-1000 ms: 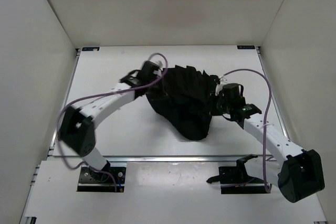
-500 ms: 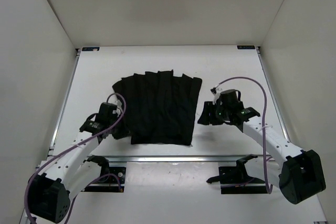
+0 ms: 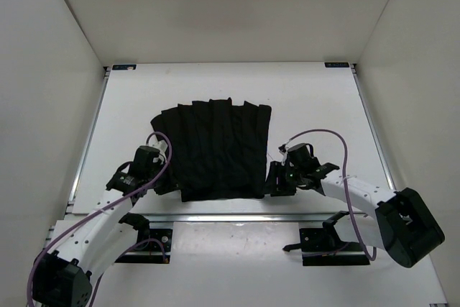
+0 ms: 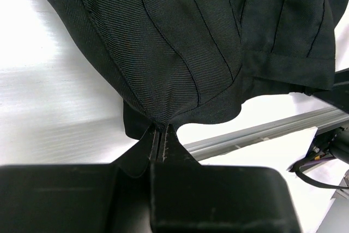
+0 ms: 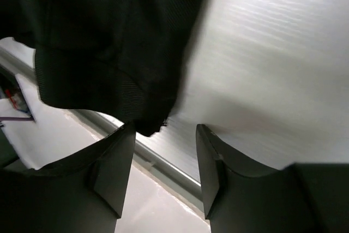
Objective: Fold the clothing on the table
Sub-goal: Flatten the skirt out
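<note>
Black garment (image 3: 215,149) clamped at corner by left fingers (image 4: 154,143). Close parted right fingers (image 3: 277,180) on matching corner; lift both evenly.

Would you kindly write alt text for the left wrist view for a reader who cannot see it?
The left tool, shut, pinches the edge of the black clothing, whose seams fan out from the pinch. White table lies beneath, its metal rail at lower right.

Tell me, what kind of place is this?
Probably a robot test booth in a lab. Plain white walls box in a white table with metal rails, a left arm and right arm are bolted at its near edge, and one black garment lies spread on it.
</note>
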Robot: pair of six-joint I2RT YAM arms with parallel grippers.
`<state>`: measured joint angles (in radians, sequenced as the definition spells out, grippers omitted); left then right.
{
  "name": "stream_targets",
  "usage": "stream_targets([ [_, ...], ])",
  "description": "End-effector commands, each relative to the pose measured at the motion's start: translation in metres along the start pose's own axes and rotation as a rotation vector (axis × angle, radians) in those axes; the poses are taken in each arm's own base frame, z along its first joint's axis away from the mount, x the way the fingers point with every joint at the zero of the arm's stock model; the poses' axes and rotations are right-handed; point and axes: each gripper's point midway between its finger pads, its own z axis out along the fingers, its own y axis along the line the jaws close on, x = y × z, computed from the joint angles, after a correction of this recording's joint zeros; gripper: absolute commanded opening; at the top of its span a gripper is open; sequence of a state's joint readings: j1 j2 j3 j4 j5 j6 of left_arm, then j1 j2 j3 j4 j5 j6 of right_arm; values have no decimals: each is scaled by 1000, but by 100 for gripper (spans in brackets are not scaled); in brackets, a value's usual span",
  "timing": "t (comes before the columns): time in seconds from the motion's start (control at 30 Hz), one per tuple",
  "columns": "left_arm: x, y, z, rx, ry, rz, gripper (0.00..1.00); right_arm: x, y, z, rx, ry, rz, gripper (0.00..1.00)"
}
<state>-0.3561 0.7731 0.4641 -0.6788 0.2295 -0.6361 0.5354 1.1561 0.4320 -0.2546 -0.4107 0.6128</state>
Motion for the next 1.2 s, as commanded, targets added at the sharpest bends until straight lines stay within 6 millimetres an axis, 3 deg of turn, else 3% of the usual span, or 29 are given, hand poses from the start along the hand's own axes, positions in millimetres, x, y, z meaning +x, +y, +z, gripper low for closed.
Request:
stream_targets([
  [0.0, -2, -5, -1, 34, -15, 13, 0, -5, 10, 9, -44, -28, 41, 47],
  [0.17, -2, -8, -2, 48, -19, 13, 0, 2, 14, 22, -96, 16, 53, 43],
  [0.27, -3, -10, -4, 67, -25, -2, 0, -1, 16, 26, -103, 31, 44, 23],
  [0.3, -6, -10, -3, 71, -33, -8, 0, -8, 18, 25, -103, 21, 42, 1],
  [0.33, -7, -13, -5, 85, -38, -3, 0, -13, 16, 23, -94, 11, 37, 0],
  [0.4, -22, -26, -8, 123, -88, -9, 0, -42, 25, 10, -96, -63, 7, 0],
  [0.47, -45, -44, -16, 162, -151, -4, 0, -76, 35, -16, -98, -154, -38, 0],
  [0.5, -69, -57, -26, 171, -202, 13, 0, -100, 41, -34, -89, -213, -68, 0],
  [0.53, -90, -76, -44, 205, -246, 40, 0, -126, 51, -63, -84, -283, -110, 0],
  [0.57, -103, -80, -49, 199, -257, 64, 0, -141, 60, -82, -80, -342, -149, 1],
  [0.6, -129, -98, -69, 216, -307, 90, 0, -160, 70, -109, -68, -390, -186, 0],
  [0.63, -151, -116, -91, 241, -361, 107, 0, -179, 86, -147, -68, -473, -237, 0],
  [0.73, -187, -157, -151, 324, -500, 136, 0, -201, 120, -227, -96, -655, -329, 0],
  [0.83, -194, -183, -191, 419, -581, 119, 0, -195, 134, -281, -147, -815, -364, 0],
  [0.87, -193, -184, -196, 429, -586, 112, 0, -189, 145, -297, -178, -855, -396, 0],
  [0.93, -193, -185, -212, 445, -620, 107, 0, -185, 144, -315, -165, -885, -400, 0],
  [1.03, -194, -183, -220, 418, -632, 126, 0, -184, 150, -319, -149, -882, -421, 0],
  [1.17, -202, -175, -185, 378, -578, 127, 0, -204, 138, -296, -137, -819, -416, 0],
])
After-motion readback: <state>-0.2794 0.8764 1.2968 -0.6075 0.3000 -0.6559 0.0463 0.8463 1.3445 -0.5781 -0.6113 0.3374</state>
